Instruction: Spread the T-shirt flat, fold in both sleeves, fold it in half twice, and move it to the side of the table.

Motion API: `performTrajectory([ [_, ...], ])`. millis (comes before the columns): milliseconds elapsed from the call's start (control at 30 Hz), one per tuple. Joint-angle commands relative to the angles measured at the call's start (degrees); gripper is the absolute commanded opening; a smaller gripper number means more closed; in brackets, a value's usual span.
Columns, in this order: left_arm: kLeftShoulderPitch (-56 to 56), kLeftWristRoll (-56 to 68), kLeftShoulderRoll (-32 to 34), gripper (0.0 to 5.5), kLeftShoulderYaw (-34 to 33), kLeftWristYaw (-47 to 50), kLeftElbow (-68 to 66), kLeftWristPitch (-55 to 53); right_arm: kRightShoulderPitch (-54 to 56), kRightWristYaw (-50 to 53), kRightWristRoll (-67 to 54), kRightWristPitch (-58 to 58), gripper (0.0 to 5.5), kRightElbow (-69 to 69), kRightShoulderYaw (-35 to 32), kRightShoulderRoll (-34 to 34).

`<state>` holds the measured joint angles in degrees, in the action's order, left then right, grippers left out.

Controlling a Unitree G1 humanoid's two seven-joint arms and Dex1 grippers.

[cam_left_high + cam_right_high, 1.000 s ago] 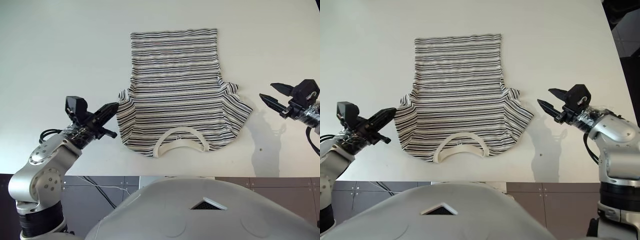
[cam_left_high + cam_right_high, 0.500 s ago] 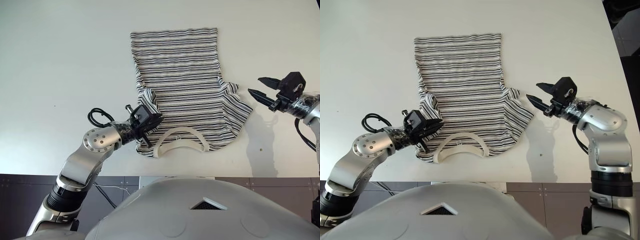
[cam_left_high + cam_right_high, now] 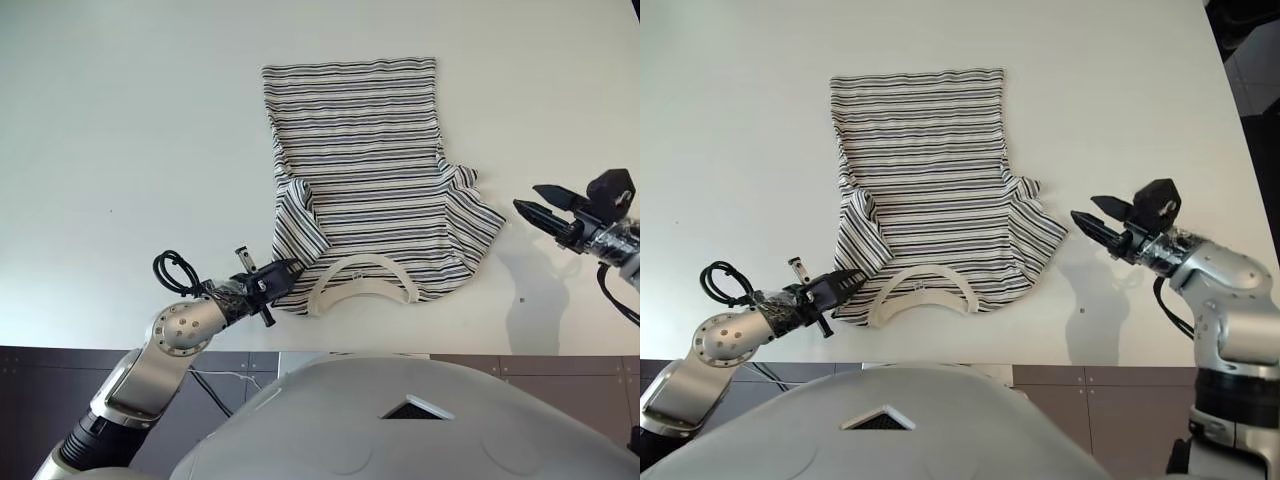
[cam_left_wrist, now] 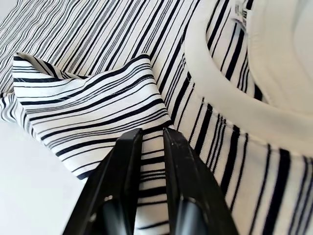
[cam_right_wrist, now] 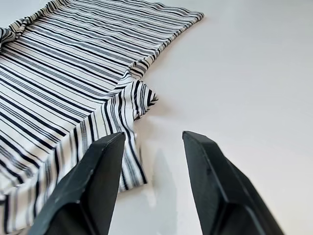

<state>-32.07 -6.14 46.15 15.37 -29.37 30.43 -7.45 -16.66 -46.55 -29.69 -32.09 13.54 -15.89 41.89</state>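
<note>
The striped T-shirt (image 3: pixel 360 170) lies flat on the white table (image 3: pixel 130 150), with its white collar (image 3: pixel 920 268) toward me. Its left sleeve (image 3: pixel 298 215) is folded in over the body. The right sleeve (image 3: pixel 480 210) still sticks out sideways. My left gripper (image 3: pixel 295 264) hovers low at the shirt's near left corner beside the collar. Its fingers are nearly together over the fabric (image 4: pixel 98 49) and hold nothing. My right gripper (image 3: pixel 527 198) is open just off the right sleeve's edge (image 5: pixel 142 95), apart from the cloth.
The near table edge (image 3: pixel 150 348) runs just behind the left gripper. Bare white tabletop surrounds the shirt on the left, right and far sides.
The left gripper carried the left sleeve inward over the body, let it go, and drew back toward the near edge. The right gripper edged toward the right sleeve, then back out.
</note>
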Motion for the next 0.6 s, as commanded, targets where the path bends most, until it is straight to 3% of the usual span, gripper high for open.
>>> performTrajectory([
  [33, -4.1, -3.3, -1.0, 0.78, 0.3, 1.9, -3.4, 1.4, -0.6, 3.5, -7.9, -13.2, 2.17, 1.0, -4.5, -1.3],
  [200, -4.2, -3.4, -0.9, 0.78, -1.6, 1.5, -4.1, 3.6, 0.0, 13.3, -15.1, -26.8, 2.17, 0.6, -7.2, -8.0],
  [400, -1.8, -0.4, -3.5, 0.78, -2.8, 0.0, -2.0, 2.8, 3.2, 22.4, -15.8, -30.6, 2.17, -1.7, -7.5, -15.1],
  [600, 0.2, 1.9, -5.8, 0.8, -5.0, -0.3, -0.9, 0.1, 2.6, 23.3, -16.9, -31.7, 2.01, 0.6, -6.1, -15.6],
])
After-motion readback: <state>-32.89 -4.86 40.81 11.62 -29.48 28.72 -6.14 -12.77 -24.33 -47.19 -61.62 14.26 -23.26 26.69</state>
